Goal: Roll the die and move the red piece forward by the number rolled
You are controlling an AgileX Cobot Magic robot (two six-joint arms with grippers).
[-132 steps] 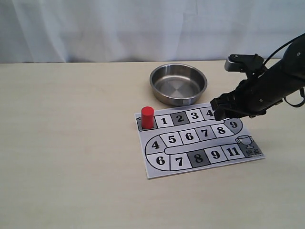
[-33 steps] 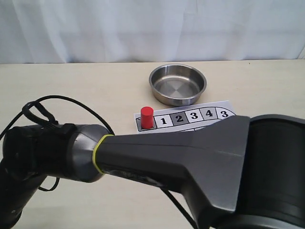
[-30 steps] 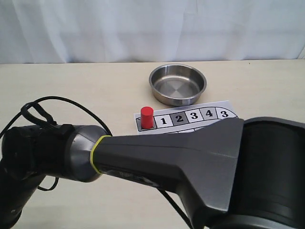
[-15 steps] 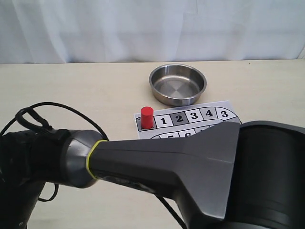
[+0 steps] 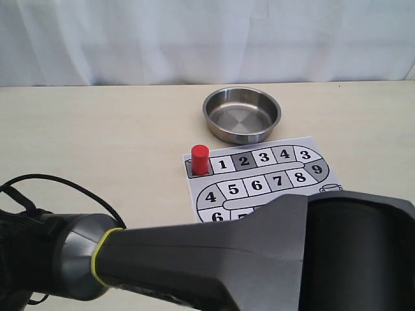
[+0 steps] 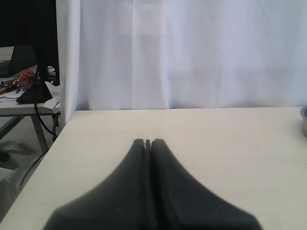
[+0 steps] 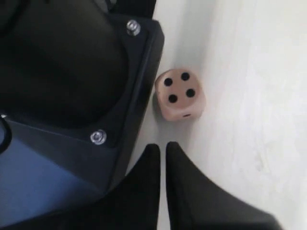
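Observation:
The red piece stands upright on the start square at the left end of the top row of the numbered paper board. The die shows only in the right wrist view; it lies on the pale table with four pips up, touching a black housing. My right gripper hangs just short of it, fingers together with only a sliver between them and nothing held. My left gripper is shut and empty over bare table. Neither gripper shows in the exterior view.
A steel bowl, empty, sits behind the board. A thick dark arm body with a yellow ring fills the bottom of the exterior view and hides the board's lower rows. A white curtain backs the table.
The right gripper, over the board's right end 4.4 s ago, has left it. The dark arm body has sunk lower in the exterior view, uncovering the board's second row.

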